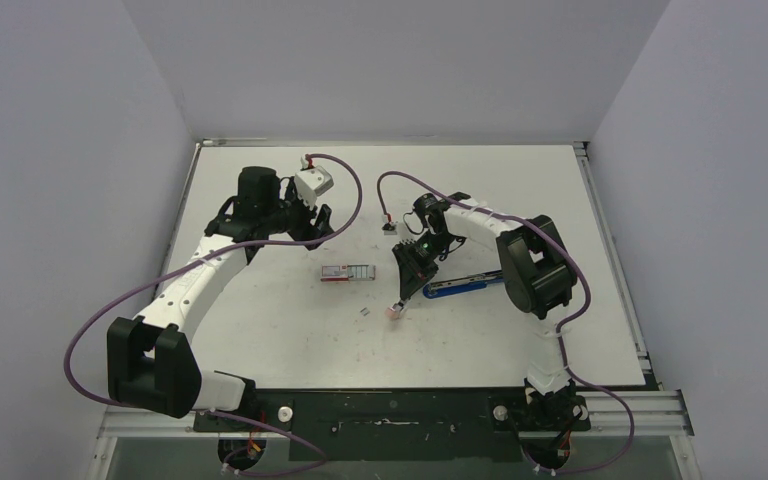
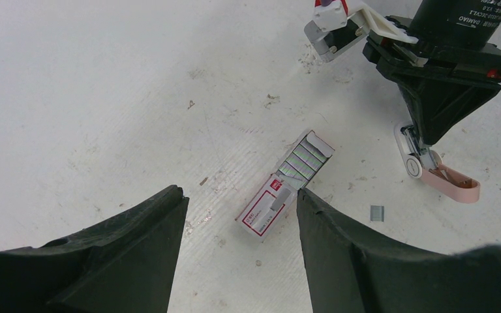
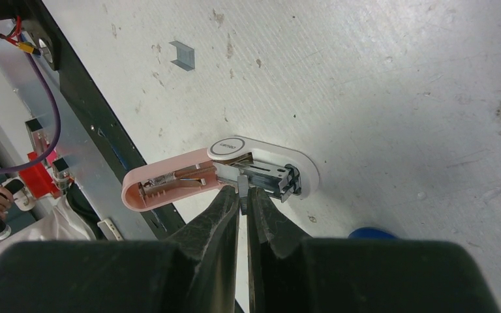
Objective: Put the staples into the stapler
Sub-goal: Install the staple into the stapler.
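Nearest the right wrist camera, the right pincer is closed, its tips nipping a thin grey metal piece at the exposed channel of a small pink-and-white device. That device lies hinged open on the desk with its spring showing. Whether the piece is a staple strip or part of the device cannot be told.

The left pincer hangs open above the desk and holds nothing. In its wrist view the staple box shows between its fingers. The box's tray is slid out, with silvery staples lying in rows.

The stapler, blue, lies flat on the desk just right of the right pincer, untouched. The right arm's elbow covers its far end in the overhead view. The right pincer stands between it and the box.

Count:
- one staple box
- one loose staple piece, near the pink device
- one blue stapler
- one pink device
- two pincers
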Controlling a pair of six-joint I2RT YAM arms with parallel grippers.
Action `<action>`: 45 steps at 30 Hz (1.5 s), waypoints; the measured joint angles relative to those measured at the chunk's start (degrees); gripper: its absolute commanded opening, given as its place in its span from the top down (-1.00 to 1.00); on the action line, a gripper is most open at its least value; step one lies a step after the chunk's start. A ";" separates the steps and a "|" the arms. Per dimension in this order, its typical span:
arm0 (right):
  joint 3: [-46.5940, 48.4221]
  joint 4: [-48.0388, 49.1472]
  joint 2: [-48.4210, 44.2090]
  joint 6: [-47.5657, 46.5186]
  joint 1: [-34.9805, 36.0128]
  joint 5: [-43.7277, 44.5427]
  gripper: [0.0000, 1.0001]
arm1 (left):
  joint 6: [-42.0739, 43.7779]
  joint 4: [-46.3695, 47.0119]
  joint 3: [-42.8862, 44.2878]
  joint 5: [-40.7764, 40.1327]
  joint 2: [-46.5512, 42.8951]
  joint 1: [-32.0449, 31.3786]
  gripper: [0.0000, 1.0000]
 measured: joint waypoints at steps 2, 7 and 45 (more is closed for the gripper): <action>0.00 0.00 0.00 0.26 0.00 0.00 0.89 | 0.00 0.00 0.00 0.02 0.00 0.00 -0.21; 0.00 0.17 0.00 0.57 0.15 0.00 0.89 | 0.00 0.02 -0.02 0.07 0.00 0.04 -0.21; -0.07 0.79 0.00 0.83 0.94 1.11 0.89 | -0.04 0.00 -0.07 0.24 0.00 0.28 -0.21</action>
